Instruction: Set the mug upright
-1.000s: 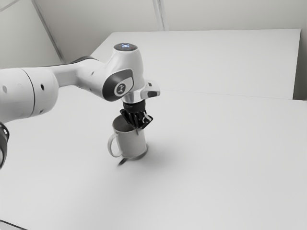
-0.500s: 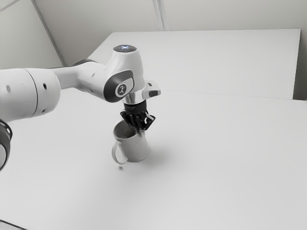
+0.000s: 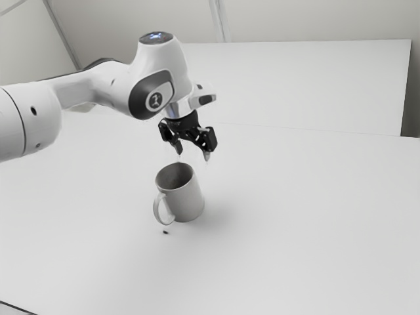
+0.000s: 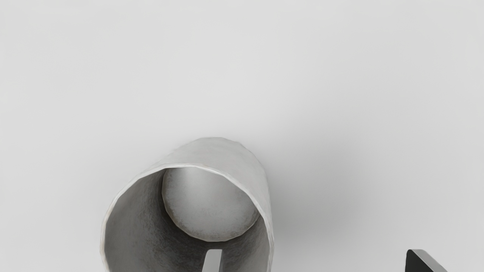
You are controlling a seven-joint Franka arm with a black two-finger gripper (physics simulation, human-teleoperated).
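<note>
The claw [image 3: 193,153] hangs wide open, apart from the upright mug [image 3: 184,199] below.

Exterior view: set at the side of the arm [image 3: 33,125], raised; faces obliquely down across the bench [image 3: 295,230] to its far edge and the wall [image 3: 315,20] beyond; middle range, with the bench's far corner toward the exterior view's right. Wrist view: carried on the arm, just over the gripper [image 3: 193,155]; faces steeply down to the bench and into the mug [image 3: 184,200]; close range. Common to both: mug, fingertips, bench surface around the mug.
</note>
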